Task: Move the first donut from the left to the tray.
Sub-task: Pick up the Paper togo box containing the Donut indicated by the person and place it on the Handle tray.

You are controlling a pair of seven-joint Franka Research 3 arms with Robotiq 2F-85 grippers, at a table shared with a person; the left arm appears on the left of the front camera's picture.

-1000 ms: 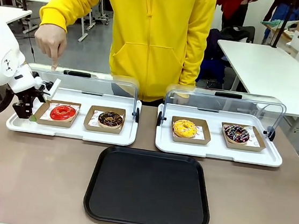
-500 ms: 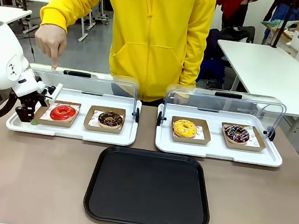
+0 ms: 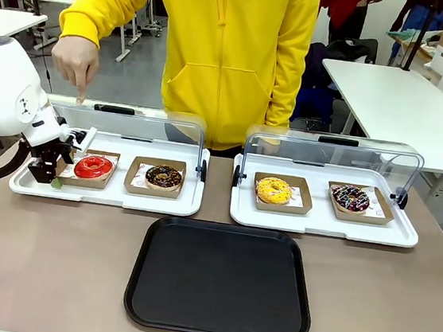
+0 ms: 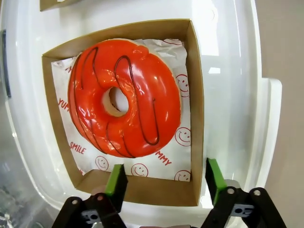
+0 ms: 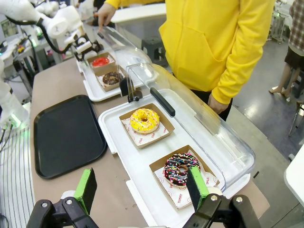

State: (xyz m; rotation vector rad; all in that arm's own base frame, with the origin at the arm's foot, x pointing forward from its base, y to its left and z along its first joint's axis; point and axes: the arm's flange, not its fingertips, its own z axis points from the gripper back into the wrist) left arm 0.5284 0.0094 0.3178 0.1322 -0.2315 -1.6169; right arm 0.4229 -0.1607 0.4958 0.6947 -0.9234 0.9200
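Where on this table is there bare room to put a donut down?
The black tray is bare all over. Bare tabletop lies on both sides of it. Crowded: the left display tray, where the left gripper sits open at the red donut, beside the chocolate donut.

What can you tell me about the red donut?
The red donut is a ring with glossy bright-red glaze, thin dark drizzle lines across it and pale dough showing in the hole. It lies flat on white paper printed with red smileys, inside a square brown cardboard holder, leftmost on a white display tray. The open left gripper stands at the holder's corner, one pad over its wall, one outside; only the paper touches the donut.
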